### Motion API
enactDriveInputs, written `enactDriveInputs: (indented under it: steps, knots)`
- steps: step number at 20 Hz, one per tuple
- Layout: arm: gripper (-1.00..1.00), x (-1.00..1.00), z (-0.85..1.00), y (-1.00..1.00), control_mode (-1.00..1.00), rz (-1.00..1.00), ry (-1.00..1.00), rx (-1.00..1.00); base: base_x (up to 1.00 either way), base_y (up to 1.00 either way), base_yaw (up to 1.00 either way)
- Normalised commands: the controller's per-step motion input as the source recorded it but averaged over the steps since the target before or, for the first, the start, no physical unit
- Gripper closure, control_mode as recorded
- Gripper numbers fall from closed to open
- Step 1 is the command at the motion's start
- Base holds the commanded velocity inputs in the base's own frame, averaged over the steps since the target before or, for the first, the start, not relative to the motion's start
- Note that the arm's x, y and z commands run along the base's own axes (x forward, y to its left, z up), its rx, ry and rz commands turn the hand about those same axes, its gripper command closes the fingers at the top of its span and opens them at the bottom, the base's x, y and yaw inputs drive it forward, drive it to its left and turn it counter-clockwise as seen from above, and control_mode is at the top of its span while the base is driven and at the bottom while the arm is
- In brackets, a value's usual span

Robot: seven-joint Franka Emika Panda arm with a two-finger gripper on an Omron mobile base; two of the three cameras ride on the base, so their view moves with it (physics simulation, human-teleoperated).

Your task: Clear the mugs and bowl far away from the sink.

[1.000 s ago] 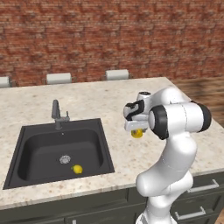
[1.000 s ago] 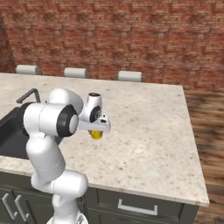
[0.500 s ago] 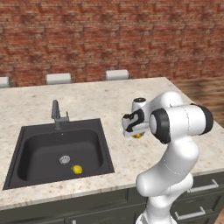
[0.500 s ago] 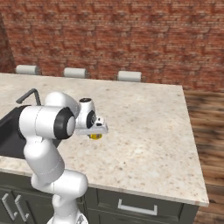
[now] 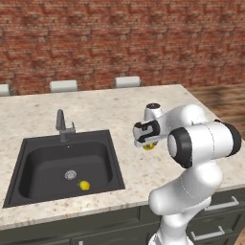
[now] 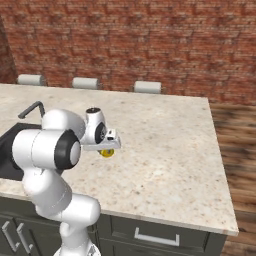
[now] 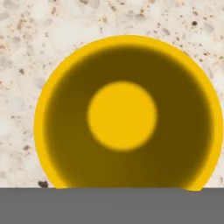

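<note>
A yellow mug (image 5: 150, 146) (image 6: 106, 152) stands upright on the speckled counter, a short way right of the black sink (image 5: 33, 165) (image 6: 6, 150). My gripper (image 5: 147, 142) (image 6: 104, 149) is down right on top of it, and the white hand covers most of the mug in both base views. The hand view looks straight down into the yellow mug (image 7: 122, 116), with its dark inner wall and bright bottom. My fingertips are hidden, so the grip cannot be judged. The bowl is out of view.
A grey faucet (image 5: 61, 125) (image 6: 30, 109) stands at the sink's back edge. In the basin lie a silver drain (image 5: 70, 175) and a small yellow lump (image 5: 84, 185). Stool tops (image 5: 63, 85) line the counter's far side. Wooden floor (image 6: 240, 150) begins past the counter's right edge.
The hand has come down onto the yellow mug, which has shifted slightly left on the counter. The arm's elbow has dropped a little.
</note>
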Motion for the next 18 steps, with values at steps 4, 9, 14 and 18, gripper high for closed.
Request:
enactDriveInputs:
  steps: [4,9,14,18]
  knots:
    - [1.00,-0.29,0.24,0.01,-1.00,0.00,0.00,0.00,0.00,0.00,0.00]
    - [1.00,-0.20,0.53,0.00,-1.00,0.00,-0.01,0.00,0.00,0.00,0.00]
    - [1.00,-0.18,0.97,0.02,-1.00,-0.04,-0.12,0.00,0.00,0.00,0.00]
    - [1.00,-0.32,1.00,0.00,-1.00,-0.04,-0.05,0.01,0.00,0.00,0.00]
